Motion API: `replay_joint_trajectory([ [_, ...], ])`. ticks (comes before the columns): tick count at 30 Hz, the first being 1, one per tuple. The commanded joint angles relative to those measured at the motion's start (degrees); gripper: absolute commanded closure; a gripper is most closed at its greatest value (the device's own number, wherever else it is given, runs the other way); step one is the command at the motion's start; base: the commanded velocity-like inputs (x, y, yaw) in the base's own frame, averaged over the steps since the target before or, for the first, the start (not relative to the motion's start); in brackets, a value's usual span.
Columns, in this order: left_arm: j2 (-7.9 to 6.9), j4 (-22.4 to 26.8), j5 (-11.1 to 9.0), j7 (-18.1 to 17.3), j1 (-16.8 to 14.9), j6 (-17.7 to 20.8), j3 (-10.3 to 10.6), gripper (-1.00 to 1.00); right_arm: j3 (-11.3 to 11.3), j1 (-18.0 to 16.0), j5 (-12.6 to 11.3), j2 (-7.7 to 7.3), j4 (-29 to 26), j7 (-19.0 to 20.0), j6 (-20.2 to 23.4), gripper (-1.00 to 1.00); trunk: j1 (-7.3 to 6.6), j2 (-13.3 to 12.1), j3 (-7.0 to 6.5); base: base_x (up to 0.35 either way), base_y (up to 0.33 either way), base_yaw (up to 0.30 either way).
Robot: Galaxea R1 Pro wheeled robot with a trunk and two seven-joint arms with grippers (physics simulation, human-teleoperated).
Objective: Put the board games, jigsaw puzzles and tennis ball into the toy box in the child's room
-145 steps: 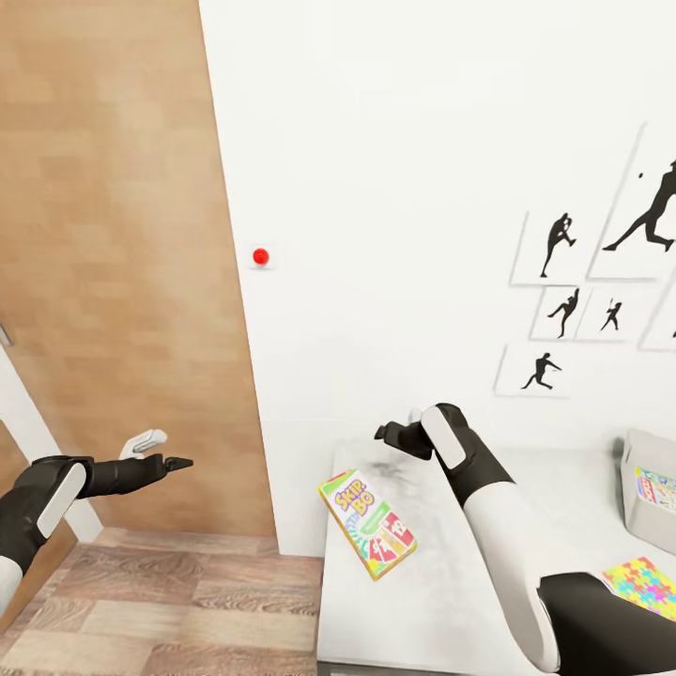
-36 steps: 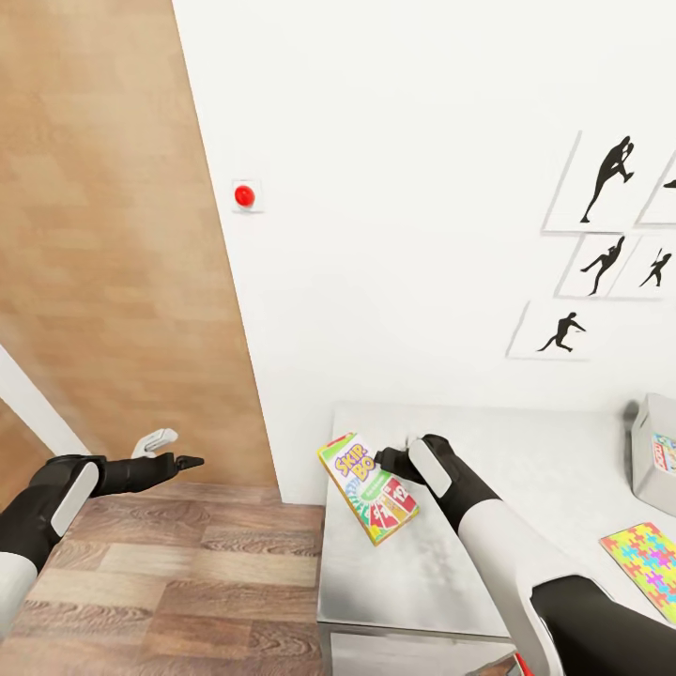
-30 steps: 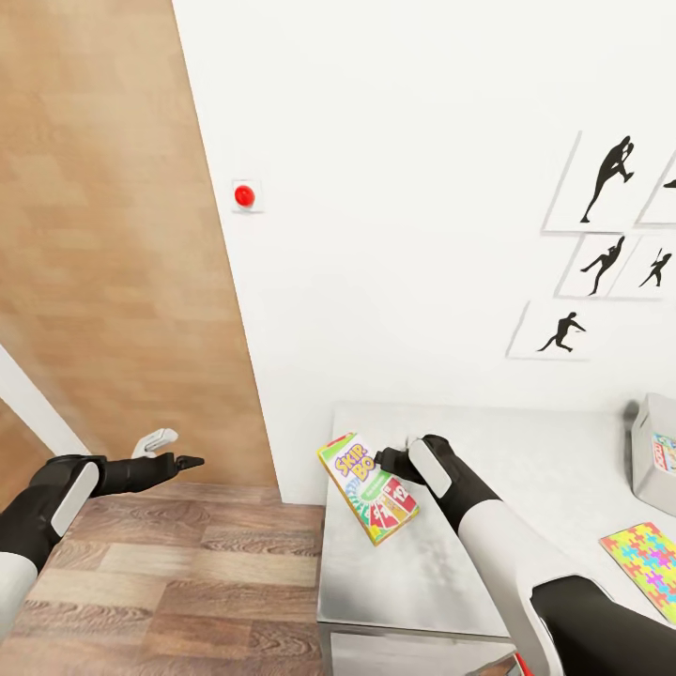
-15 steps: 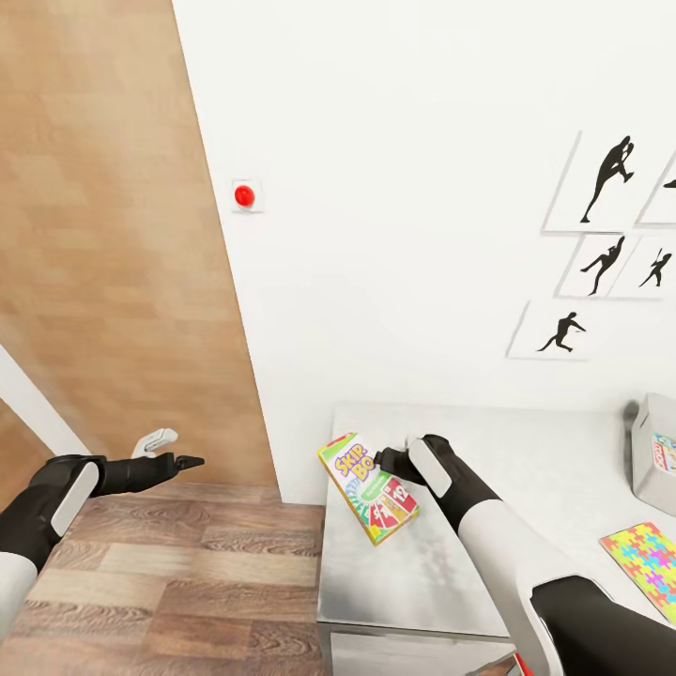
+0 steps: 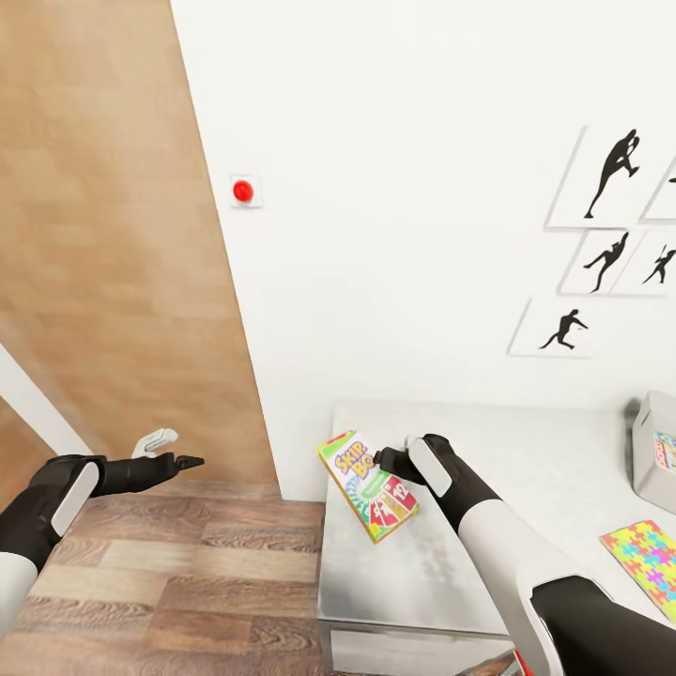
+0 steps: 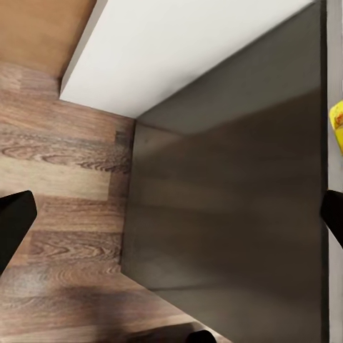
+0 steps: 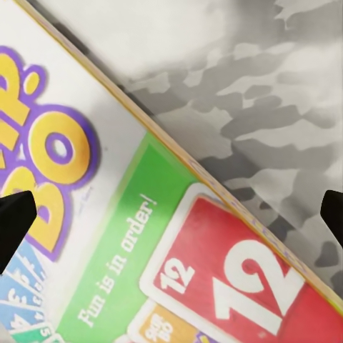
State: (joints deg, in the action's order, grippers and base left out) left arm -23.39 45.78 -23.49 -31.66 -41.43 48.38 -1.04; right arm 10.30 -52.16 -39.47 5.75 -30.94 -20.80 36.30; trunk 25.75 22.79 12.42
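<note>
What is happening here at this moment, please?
The robot's right gripper hangs open just above the flat colourful Skip-Bo board game box, which lies at the corner of the pale grey table. The left gripper is open over the wood-plank floor, holding nothing. A bright jigsaw puzzle panel and the grey toy box sit further along the table.

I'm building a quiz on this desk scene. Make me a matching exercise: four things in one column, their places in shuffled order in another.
Things:
1. Skip-Bo box
2. jigsaw puzzle
3. toy box
4. left gripper

Places:
a. over the wood floor
b. overhanging the table's end by the wall
c. right edge of the head view, far side of the table
d. table's near right, flat

Pairs: 1-b, 2-d, 3-c, 4-a
</note>
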Motion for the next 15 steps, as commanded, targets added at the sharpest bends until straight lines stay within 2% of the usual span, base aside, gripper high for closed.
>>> replay_joint_trajectory([
  [1,0.01,0.01,0.02,-0.20,-0.05,0.32,-0.11,-1.00,0.30,-0.05,-0.61,-0.04,-0.08,-0.55,0.09,-1.00,0.03,0.12,0.21,0.000,0.000,0.000],
  [15,-0.04,0.01,0.02,-0.30,-0.05,0.32,-0.11,-1.00,0.33,-0.05,-0.54,0.04,-0.08,-0.56,0.14,-1.00,0.03,0.12,1.52,0.000,0.000,0.000],
])
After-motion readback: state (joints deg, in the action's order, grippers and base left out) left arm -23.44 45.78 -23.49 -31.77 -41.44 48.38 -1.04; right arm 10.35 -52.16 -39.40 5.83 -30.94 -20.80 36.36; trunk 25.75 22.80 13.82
